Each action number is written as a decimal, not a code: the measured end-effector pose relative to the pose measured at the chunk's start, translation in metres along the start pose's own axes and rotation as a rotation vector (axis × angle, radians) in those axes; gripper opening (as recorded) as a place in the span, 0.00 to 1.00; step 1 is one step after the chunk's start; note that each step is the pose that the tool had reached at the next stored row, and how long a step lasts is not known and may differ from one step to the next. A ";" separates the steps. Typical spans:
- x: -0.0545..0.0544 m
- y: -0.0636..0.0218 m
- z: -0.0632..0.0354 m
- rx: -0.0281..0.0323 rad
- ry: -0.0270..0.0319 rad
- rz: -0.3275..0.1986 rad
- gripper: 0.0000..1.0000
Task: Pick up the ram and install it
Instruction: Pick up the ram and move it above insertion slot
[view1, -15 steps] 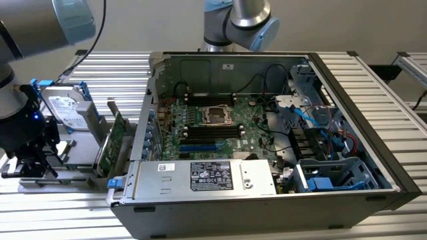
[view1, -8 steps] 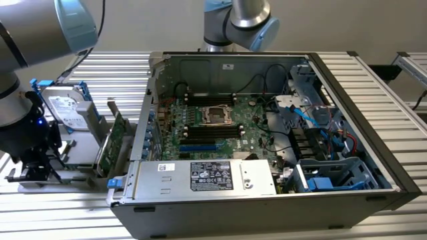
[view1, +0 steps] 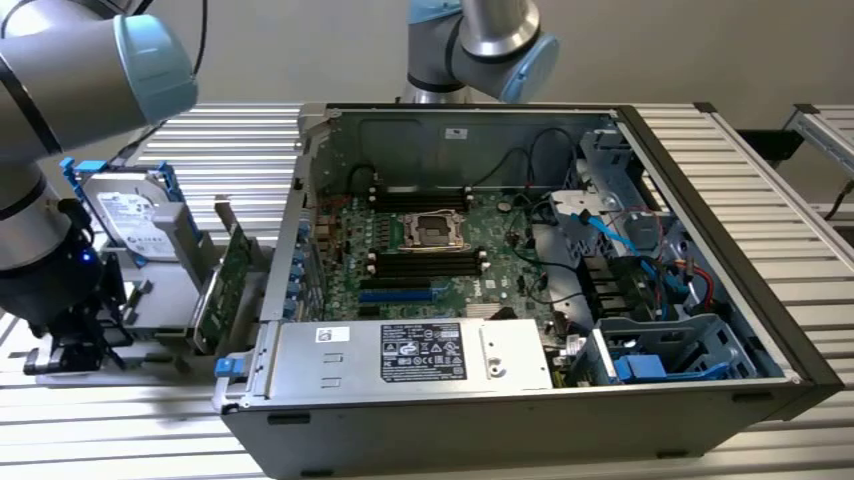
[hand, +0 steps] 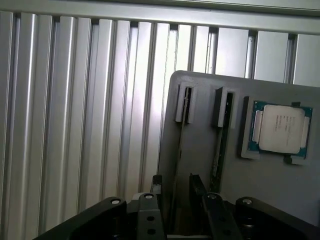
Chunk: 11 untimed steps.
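Hovering spread gripper (hand: 175, 181) over the grey slotted plastic holder (hand: 280, 190) on the ribbed aluminium tabletop (hand: 75, 125), where the slim dark-green ram stick (hand: 219, 150) stands on edge; likely light, stiff, fragile, so pinch flat faces mid-length

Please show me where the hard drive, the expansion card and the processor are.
Hard drive (view1: 130, 212): exterior view, on its white label.
Expansion card (view1: 230, 275): exterior view, middle of the green board.
Processor (hand: 281, 128): wrist view, on its metal lid.
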<state>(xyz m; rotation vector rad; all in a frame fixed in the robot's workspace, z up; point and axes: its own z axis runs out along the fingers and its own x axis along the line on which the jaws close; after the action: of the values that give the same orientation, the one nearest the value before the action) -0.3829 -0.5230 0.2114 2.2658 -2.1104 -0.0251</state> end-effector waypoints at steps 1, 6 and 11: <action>0.000 0.0000 0.0018 0.0003 -0.0004 0.000 0.36; 0.000 -0.0001 0.0102 0.0056 -0.0038 0.000 0.36; 0.000 0.0006 0.0117 0.0093 -0.0040 0.000 0.36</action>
<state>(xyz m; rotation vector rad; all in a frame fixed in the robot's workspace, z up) -0.3839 -0.5236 0.1997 2.2732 -2.1165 -0.0199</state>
